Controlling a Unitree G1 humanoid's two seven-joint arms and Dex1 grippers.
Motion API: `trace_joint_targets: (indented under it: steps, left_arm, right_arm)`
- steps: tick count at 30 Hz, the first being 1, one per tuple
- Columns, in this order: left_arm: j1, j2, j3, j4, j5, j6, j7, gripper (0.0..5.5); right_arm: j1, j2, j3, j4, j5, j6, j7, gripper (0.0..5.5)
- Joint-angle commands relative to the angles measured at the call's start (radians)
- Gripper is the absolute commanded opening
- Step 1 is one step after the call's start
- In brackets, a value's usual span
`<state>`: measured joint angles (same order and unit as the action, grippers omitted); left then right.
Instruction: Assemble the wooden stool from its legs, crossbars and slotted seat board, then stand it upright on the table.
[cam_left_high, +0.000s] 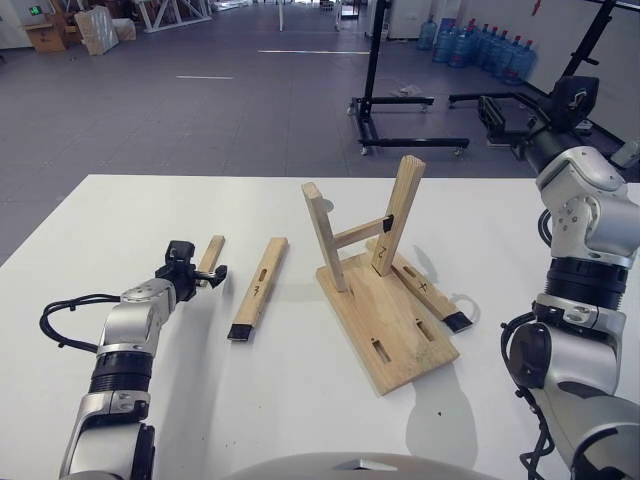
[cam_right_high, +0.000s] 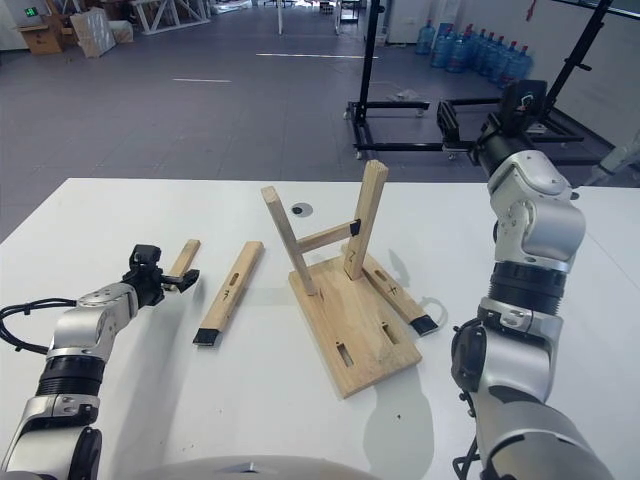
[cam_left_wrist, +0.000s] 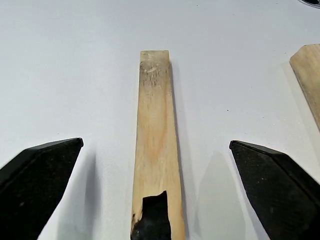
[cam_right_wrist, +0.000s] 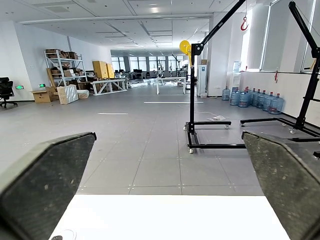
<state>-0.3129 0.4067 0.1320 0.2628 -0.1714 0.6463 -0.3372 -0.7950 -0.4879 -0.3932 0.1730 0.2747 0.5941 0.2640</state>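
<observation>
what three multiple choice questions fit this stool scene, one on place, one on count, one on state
1. Where is the short crossbar?
A. on the floor
B. stacked on another piece
C. flat on the table between the fingers of the left gripper

2. How many legs stand upright in the seat board?
A. one
B. two
C. four

3. What state is the right gripper in?
A. open and empty
B. shut on a leg
C. shut on a crossbar

Answers:
1 C, the left wrist view shows the piece on the white surface with a finger on each side, neither touching it.
2 B, two legs rise from the board, joined by a bar.
3 A, its fingers are spread wide with only the room between them.
</observation>
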Motion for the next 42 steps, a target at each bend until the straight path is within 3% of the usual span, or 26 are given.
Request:
trace_joint_targets:
  steps: [1, 26, 34, 38, 42]
  left_arm:
    - [-0.02, -0.003, -0.015, 0.048, 0.022, -0.015, 0.012, 4.73]
    - [-0.011, -0.022, -0.032, 0.076, 0.043, -0.017, 0.052, 1.28]
    - [-0.038, -0.005, -0.029, 0.036, 0.05, -0.095, 0.049, 1.28]
    - [-0.189, 0.068, 0.031, -0.145, 0.028, -0.266, 0.007, 1.28]
    - [-0.335, 0.055, 0.05, -0.295, -0.057, -0.354, -0.05, 1.28]
  right_arm:
    - [0.001, 0.008, 0.012, 0.003, 0.015, 0.01, -0.011, 5.4]
    - [0.011, 0.019, 0.036, 0.003, 0.053, 0.019, -0.027, 5.4]
    - [0.005, 0.029, 0.022, 0.018, 0.066, 0.02, -0.034, 5.4]
    - [-0.086, 0.002, -0.077, 0.112, 0.148, 0.057, -0.064, 5.4]
    - [-0.276, -0.022, -0.171, 0.187, 0.314, 0.196, -0.061, 5.4]
